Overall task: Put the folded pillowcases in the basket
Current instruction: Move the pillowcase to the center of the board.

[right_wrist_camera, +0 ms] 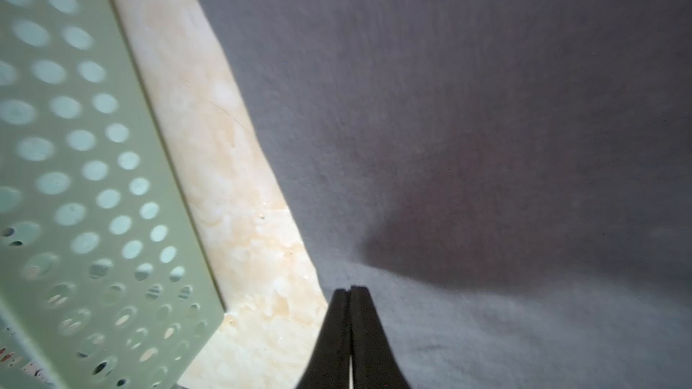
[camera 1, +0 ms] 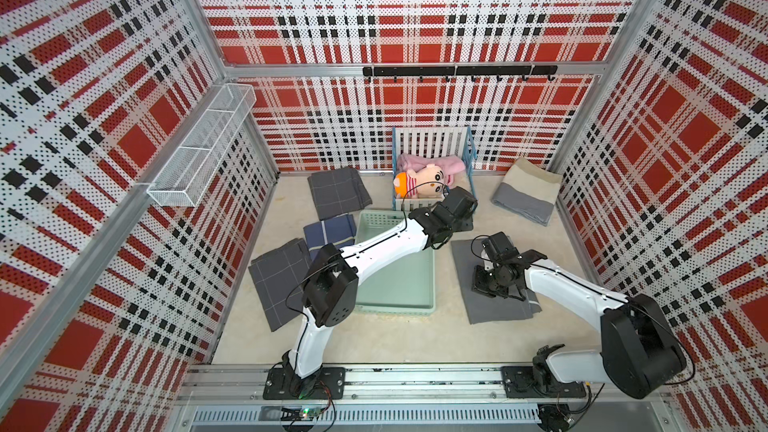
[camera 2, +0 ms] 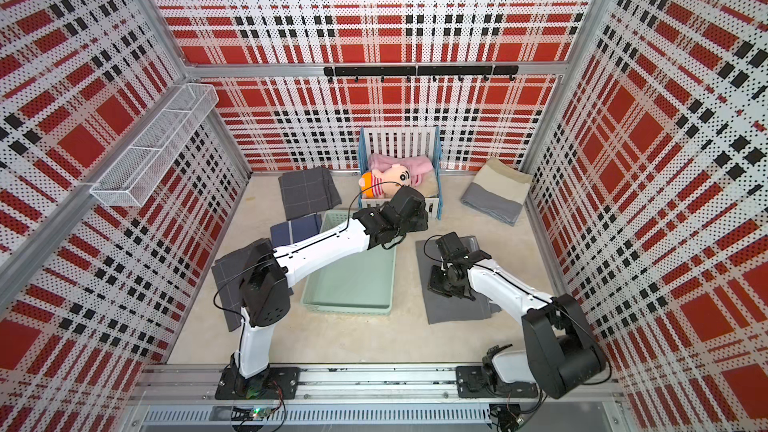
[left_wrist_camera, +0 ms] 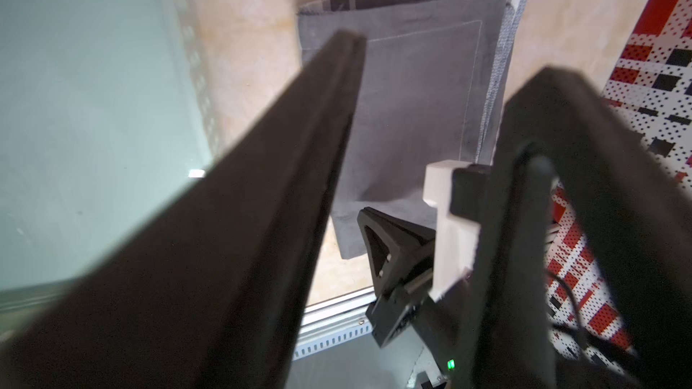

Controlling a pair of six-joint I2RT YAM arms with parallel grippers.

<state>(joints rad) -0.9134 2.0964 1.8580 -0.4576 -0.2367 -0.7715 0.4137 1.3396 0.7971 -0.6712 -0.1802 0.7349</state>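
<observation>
The pale mint-green basket (camera 1: 399, 308) (camera 2: 345, 309) lies in the middle of the floor, with nothing inside where the arm does not hide it. Just to its right the folded grey pillowcase (camera 1: 490, 310) (camera 2: 457, 310) (left_wrist_camera: 419, 87) (right_wrist_camera: 486, 106) lies flat. My right gripper (camera 1: 484, 282) (camera 2: 440, 282) (right_wrist_camera: 350, 290) points down at the pillowcase edge nearest the basket wall (right_wrist_camera: 75, 144), jaws shut, tips together with no cloth showing between them. My left gripper (camera 1: 459, 222) (camera 2: 415, 222) (left_wrist_camera: 449, 56) hangs open above the basket's far right corner, holding nothing.
A blue-framed crib (camera 1: 432, 147) with a doll and a pink blanket stands behind the basket. Folded cloths lie at the left (camera 1: 338, 193) (camera 1: 328, 232) (camera 1: 278, 280), and a cream and grey one (camera 1: 525, 197) at the back right. A wire rack (camera 1: 203, 147) hangs on the left wall.
</observation>
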